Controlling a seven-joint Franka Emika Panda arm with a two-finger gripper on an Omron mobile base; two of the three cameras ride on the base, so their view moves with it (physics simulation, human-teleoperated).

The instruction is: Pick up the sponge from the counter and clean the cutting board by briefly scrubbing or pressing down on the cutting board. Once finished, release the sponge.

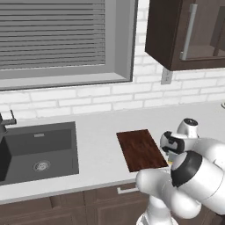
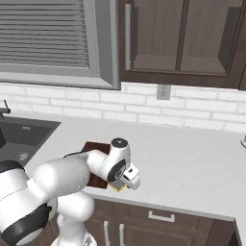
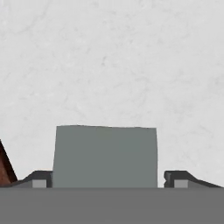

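Observation:
The sponge [image 3: 105, 155] shows its grey-green top between my gripper's [image 3: 109, 179] two fingertips, which stand on either side of it with a thin gap on the right. The gripper is open around the sponge. In the right base view the hand is low over the counter [image 2: 192, 163], and the sponge's yellow layer [image 2: 117, 187] peeks out below it near the front edge. The dark reddish-brown cutting board [image 1: 140, 149] lies just left of the hand, mostly hidden by the arm in the right base view [image 2: 94, 180], a sliver in the hand view [image 3: 4, 168].
A dark grey sink basin [image 1: 39, 149] with a faucet [image 1: 6, 121] lies left of the board. A wall outlet [image 2: 163, 91] and dark upper cabinets [image 2: 178, 33] are behind. The counter's front edge runs close beside the sponge.

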